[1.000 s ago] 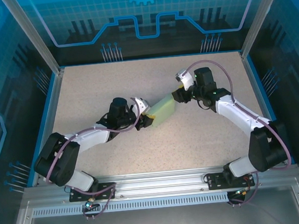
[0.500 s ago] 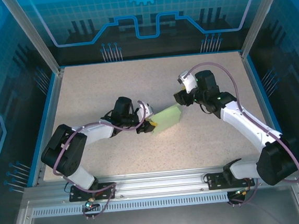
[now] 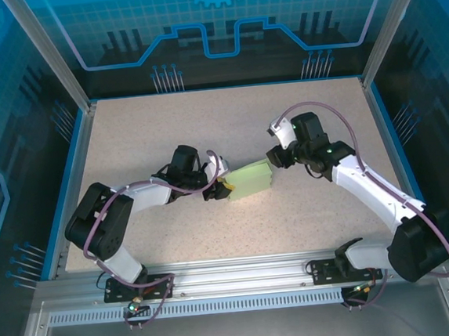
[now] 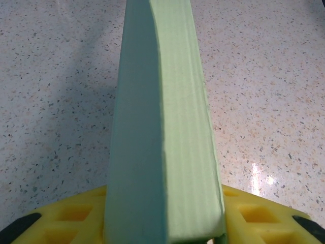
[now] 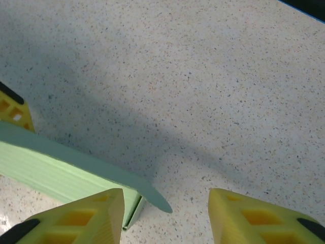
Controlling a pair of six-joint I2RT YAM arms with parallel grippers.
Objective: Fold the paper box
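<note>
Top external view: a speckled table (image 3: 205, 122), two arms, and the paper box (image 3: 251, 180) between them near the middle.
The box is held on edge as an opened green shape. The left gripper (image 3: 221, 187) pinches its near-left end, while the right gripper (image 3: 275, 158) stands at the far-right end, jaws spread and gripping nothing. The step in hand looks like closing that end. I judge the left grip should hold firm while the right comes in square and presses gently, so the thin board creases rather than buckles. The left wrist view adds the box's narrow side face, with yellow pads (image 4: 259, 218) touching it on both sides. The right wrist view adds a small loose flap (image 5: 152, 197) jutting from the corner, just beside one finger.
</note>
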